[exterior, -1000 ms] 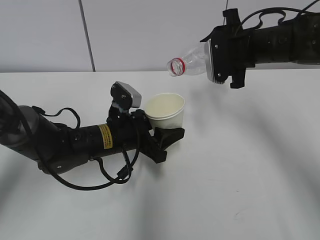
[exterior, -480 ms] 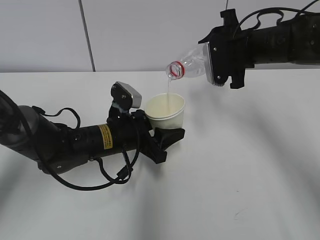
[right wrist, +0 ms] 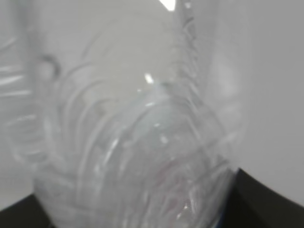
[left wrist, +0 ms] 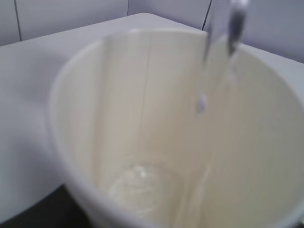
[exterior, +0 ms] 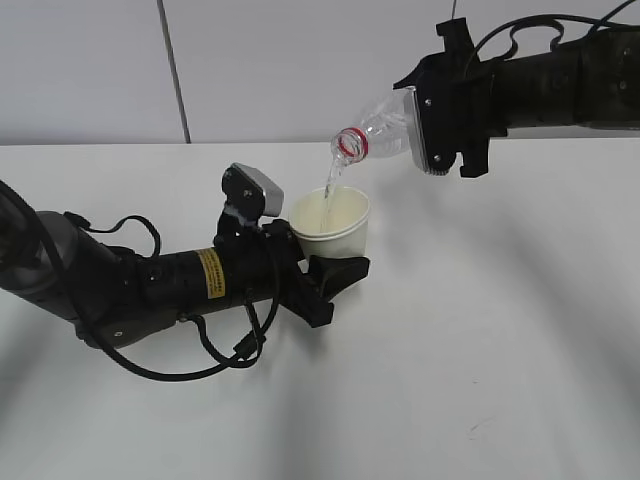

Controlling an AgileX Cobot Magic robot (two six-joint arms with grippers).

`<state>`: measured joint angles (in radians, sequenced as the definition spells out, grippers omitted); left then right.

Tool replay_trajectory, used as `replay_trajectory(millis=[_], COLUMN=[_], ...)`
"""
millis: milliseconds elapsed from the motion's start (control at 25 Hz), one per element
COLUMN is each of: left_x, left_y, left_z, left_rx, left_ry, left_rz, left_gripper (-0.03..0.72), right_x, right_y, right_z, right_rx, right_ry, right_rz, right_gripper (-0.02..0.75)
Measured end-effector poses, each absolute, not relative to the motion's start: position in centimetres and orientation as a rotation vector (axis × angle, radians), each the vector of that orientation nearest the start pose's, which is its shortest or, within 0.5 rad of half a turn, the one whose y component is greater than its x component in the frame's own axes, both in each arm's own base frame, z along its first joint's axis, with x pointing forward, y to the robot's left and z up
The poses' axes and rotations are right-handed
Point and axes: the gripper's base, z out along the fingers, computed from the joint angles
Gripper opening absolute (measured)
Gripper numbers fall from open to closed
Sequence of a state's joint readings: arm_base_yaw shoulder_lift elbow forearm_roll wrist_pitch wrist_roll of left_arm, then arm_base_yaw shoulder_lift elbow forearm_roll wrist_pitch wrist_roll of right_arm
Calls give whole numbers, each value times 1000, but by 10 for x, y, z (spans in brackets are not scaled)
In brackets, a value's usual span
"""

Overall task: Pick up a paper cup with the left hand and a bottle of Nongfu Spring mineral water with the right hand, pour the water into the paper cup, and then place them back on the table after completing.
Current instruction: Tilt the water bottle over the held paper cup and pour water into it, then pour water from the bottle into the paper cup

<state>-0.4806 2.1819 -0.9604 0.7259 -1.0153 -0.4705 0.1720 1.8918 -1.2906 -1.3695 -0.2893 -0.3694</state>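
My left gripper (exterior: pixel 335 258) is shut on the white paper cup (exterior: pixel 331 224), holding it upright just above the table (exterior: pixel 500 330). The cup's inside (left wrist: pixel 142 118) fills the left wrist view, with a shallow pool at its bottom. My right gripper (exterior: pixel 428 112) is shut on the clear bottle (exterior: pixel 385 125), tilted with its red-ringed open mouth down-left over the cup. A thin stream of water (exterior: pixel 327 190) falls from the mouth into the cup and shows as a streak of water (left wrist: pixel 229 33) over the far rim. The bottle's ribbed wall (right wrist: pixel 133 142) fills the right wrist view.
The left arm with its yellow sticker (exterior: pixel 211 273) lies low across the table's left side, a loose black cable (exterior: pixel 215 350) looped under it. A grey wall (exterior: pixel 250 70) stands behind the table's far edge.
The bottle's mouth has tipped further down and water has started to run into the cup. The left arm and cup have not moved.
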Motion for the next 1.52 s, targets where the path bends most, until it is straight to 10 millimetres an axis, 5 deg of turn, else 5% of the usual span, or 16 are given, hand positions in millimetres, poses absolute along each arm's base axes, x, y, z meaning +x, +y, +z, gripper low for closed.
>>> replay_trajectory(millis=[1520], left_x=[322], left_y=[-227], left_z=[92], left_rx=[869], left_ry=[1700], left_rz=[-892], left_gripper=[398], right_x=[424], right_y=[97], right_z=[236], right_rx=[-1820], right_ry=[1034], right_rz=[-740], right_gripper=[421])
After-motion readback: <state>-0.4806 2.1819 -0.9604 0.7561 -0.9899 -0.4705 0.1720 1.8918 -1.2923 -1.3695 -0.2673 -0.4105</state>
